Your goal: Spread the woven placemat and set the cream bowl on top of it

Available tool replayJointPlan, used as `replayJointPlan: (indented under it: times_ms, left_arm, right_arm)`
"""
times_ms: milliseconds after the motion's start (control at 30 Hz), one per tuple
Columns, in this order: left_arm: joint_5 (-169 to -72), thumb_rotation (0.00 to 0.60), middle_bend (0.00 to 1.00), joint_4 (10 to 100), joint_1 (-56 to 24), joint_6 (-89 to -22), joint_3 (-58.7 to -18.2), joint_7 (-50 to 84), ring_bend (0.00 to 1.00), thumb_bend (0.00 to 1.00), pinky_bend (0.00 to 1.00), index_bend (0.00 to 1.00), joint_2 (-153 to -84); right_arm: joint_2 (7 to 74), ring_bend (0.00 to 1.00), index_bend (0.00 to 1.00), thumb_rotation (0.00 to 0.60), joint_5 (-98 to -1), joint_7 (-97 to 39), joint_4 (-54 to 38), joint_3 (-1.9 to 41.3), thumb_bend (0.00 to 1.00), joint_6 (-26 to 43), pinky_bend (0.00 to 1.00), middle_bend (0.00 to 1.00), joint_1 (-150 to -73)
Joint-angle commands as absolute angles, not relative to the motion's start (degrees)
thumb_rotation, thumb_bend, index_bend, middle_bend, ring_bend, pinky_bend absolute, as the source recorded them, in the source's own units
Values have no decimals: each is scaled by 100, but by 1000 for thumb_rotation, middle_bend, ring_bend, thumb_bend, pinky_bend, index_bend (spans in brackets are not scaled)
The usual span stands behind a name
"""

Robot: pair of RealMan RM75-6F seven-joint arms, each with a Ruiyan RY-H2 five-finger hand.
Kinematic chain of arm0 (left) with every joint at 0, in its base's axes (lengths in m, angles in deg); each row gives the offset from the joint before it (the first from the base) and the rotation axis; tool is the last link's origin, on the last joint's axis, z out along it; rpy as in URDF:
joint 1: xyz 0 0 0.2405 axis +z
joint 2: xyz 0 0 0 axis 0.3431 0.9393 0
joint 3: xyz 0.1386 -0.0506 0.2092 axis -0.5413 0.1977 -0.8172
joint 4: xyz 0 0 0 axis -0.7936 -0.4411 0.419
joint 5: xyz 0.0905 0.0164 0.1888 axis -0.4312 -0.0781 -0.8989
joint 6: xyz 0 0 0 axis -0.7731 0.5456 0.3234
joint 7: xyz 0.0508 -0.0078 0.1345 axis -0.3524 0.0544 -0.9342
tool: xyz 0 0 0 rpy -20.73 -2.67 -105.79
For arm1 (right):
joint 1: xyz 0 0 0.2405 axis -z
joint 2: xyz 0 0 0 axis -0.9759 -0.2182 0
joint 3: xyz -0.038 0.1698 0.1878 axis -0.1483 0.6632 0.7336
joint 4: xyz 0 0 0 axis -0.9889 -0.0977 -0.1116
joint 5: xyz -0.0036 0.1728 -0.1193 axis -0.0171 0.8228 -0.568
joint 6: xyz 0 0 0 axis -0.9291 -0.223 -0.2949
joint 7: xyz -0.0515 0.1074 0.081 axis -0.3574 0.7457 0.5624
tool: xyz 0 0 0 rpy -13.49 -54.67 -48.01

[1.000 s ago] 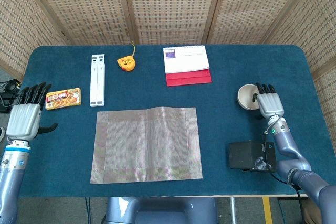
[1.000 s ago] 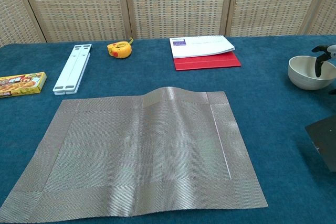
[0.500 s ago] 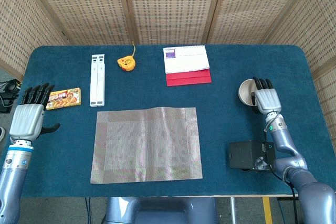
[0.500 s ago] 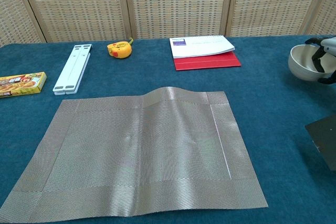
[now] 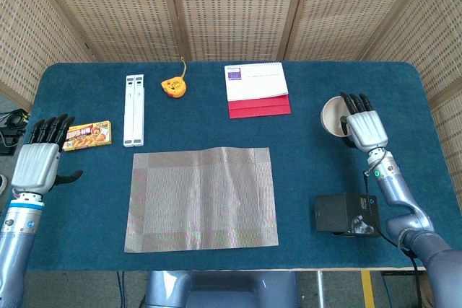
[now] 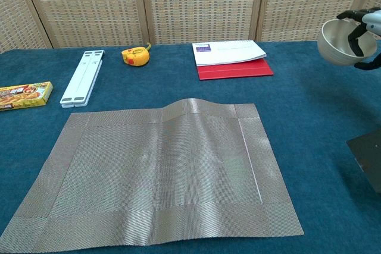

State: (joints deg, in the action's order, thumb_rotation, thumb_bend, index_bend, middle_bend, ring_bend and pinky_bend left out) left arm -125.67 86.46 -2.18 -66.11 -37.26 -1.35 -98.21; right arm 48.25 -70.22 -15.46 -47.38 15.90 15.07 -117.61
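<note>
Placemat: woven grey rectangular placemat is laid open at the lower centre of the head view, with a raised ripple along its far edge seen in the chest view.
Bowl: round cream ceramic bowl is held clear of the cloth at the right of the frame, tilted, well apart from the placemat; in the chest view it is seen in the upper right corner.
Right hand: right hand is clasped on the bowl's rim, with dark fingers reaching inside the bowl.
Left hand: left hand is seen at the far left edge of the head view, fingers spread apart and nothing grasped.
Table: blue cloth-covered table carries everything.
Upper left items: yellow food box, white folding stand and yellow tape measure are placed beyond the placemat.
Upper centre: white spiral calendar on a red folder is placed beyond the placemat's far right corner.
Lower right: black box is set near the right forearm.
</note>
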Motion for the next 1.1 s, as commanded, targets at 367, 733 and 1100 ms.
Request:
replayJointPlan:
  times_ms: [367,733,1100]
  left_arm:
    - [-12637,600,0,8628,-193,-6527,-3726,33,0,0,0,0,-9737]
    - [-12556,600,0,8580,-239,-6418,-3714,-21,0,0,0,0,-9775]
    - [-12471,600,0,8551,-258,-6370,-3697,-52,0,0,0,0,-9786]
  right_arm:
    - [2840,0,700,600,-7740,-3241,-531,1515,462,1644,0,0,-12348]
    - [3348,0,700,600,-7857,-3934,342,1486,460,2531,0,0,-12993]
    - [4223,0,698,600,-7541,-4745,386,1574,459,3180,0,0,-13474]
